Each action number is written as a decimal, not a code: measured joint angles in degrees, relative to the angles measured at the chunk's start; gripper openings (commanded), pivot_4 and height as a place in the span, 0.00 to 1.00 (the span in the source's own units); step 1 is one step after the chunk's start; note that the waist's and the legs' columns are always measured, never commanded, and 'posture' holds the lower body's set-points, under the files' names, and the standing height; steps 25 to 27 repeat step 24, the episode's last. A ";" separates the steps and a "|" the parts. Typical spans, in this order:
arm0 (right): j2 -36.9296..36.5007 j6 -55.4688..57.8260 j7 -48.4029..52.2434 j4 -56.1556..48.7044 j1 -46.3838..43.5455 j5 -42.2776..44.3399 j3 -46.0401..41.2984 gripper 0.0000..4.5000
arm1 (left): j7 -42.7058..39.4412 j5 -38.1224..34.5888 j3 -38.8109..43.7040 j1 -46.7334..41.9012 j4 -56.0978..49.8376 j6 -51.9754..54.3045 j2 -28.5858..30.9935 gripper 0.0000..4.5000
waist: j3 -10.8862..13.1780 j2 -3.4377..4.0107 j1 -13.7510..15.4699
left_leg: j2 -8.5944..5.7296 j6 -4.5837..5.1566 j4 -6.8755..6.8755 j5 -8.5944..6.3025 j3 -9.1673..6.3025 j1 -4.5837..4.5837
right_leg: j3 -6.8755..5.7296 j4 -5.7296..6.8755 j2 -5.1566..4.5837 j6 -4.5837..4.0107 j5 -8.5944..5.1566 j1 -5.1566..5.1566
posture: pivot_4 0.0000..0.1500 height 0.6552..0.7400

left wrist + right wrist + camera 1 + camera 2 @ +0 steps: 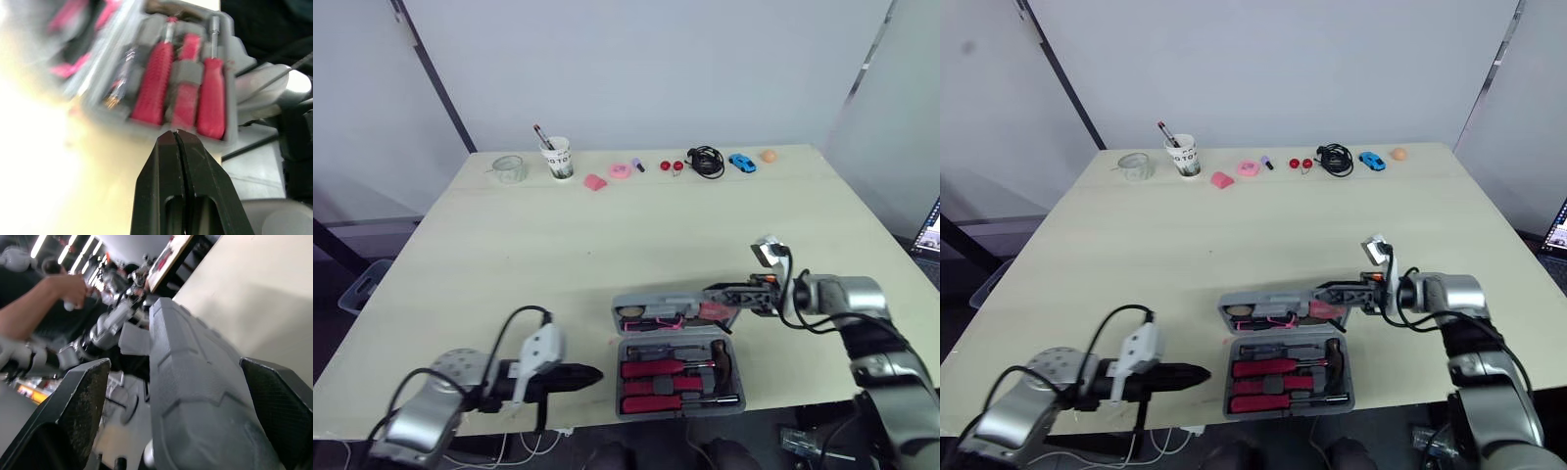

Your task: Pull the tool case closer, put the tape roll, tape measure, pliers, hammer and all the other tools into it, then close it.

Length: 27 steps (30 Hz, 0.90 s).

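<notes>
The grey tool case (677, 392) lies open at the table's near edge, with red-handled tools (156, 88) and a hammer (724, 358) seated in its tray. Its lid (661, 308) stands half raised on the far side. My right gripper (732, 294) reaches in from the right at the lid's right end. In the right wrist view its fingers (78, 401) stand wide apart with the lid (195, 396) between them, so it is open. My left gripper (592, 374) hovers just left of the tray, shut and empty, its tips (175, 134) pointing at the tray.
Along the far edge stand a clear bowl (509, 168), a cup with pens (558, 157), a pink tape roll (621, 170), a black cable (707, 160), a blue toy car (742, 163) and an orange ball (769, 155). A person's arm (44, 303) appears off the table in the right wrist view.
</notes>
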 measured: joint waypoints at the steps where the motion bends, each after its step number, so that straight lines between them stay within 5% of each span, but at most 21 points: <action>1: -1.20 1.53 -1.93 -4.95 2.92 1.74 -1.41 0.99 | 0.08 -1.50 2.74 0.85 0.09 0.42 0.19 0.00 | 0.04 0.01 0.27 | 0.00 0.00 -0.01 0.00 -0.01 -0.04 | -0.02 -0.03 0.00 -0.19 -0.11 -0.01 | 1.00 1.00; 4: -1.82 3.34 -5.44 -11.20 6.95 4.61 -4.17 1.00 | 1.00 -2.99 6.25 1.52 0.81 1.31 0.36 0.16 | 0.06 0.00 0.45 | -0.01 0.00 0.00 0.00 -0.01 -0.04 | -0.01 -0.03 -0.02 -0.19 -0.11 -0.01 | 1.00 1.00; 12: -1.97 -4.88 -18.71 -25.38 20.93 7.08 -13.81 1.00 | 4.48 -5.56 10.75 1.55 1.10 4.60 -0.06 0.99 | 0.07 -0.11 0.46 | -0.04 0.00 0.00 0.00 0.05 -0.03 | 0.02 -0.06 0.05 -0.18 -0.12 0.00 | 1.00 1.00; 18: -3.38 -31.88 -23.40 -27.28 31.79 -2.55 -17.21 1.00 | 9.35 -4.03 12.57 1.74 2.21 4.39 -1.70 0.99 | 0.10 -0.19 0.45 | -0.13 0.00 0.01 0.01 0.20 0.02 | 0.06 -0.06 0.10 -0.16 -0.13 0.03 | 1.00 1.00; 27: -6.58 -42.40 -24.68 -22.06 37.14 -6.27 -18.62 1.00 | 10.37 -2.90 12.58 3.78 2.21 3.09 -2.13 0.99 | 0.14 -0.29 0.48 | -0.12 0.00 0.01 0.01 0.23 0.03 | 0.08 -0.06 0.12 -0.17 -0.13 0.03 | 1.00 1.00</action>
